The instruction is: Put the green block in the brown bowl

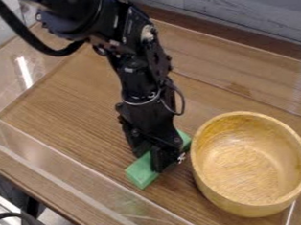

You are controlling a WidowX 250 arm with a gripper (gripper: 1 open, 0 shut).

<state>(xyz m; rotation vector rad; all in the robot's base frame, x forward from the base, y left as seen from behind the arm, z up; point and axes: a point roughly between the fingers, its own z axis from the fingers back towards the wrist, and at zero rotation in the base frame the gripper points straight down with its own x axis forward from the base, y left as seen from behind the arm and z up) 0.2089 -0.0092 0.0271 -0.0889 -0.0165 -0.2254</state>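
Note:
The green block [143, 170] lies flat on the wooden table, just left of the brown bowl [252, 163]. My gripper [157, 152] points straight down over the block's middle. Its dark fingers [168, 154] straddle the block and press against its long sides, so the gripper is shut on the block. Only the block's near end and a small far corner [182, 139] show; the rest is hidden behind the fingers. The block still rests on the table. Nothing lies inside the bowl, which sits at the right, close to the gripper.
A clear plastic wall [67, 177] runs along the table's front and left edges. The black arm [123, 39] rises up and to the left from the gripper. Bare wooden tabletop [76, 100] spreads to the left and behind.

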